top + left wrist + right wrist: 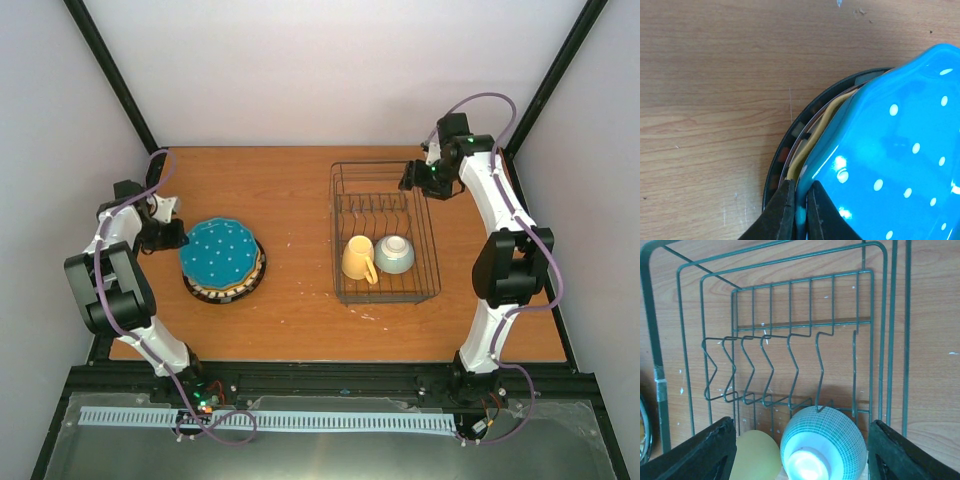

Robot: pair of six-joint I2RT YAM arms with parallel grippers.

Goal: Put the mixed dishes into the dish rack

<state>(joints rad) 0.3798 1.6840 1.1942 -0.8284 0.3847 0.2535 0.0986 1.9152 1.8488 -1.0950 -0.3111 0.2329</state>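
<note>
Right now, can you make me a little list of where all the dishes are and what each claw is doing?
Left claw: shut on the rim of the teal dotted plate
Right claw: open, over the dish rack's far end, holding nothing
Teal dotted plate: top of the plate stack on the table
Mug: in the rack's near end
Bowl: in the rack beside the mug, base showing
Plate slots: none filled
</note>
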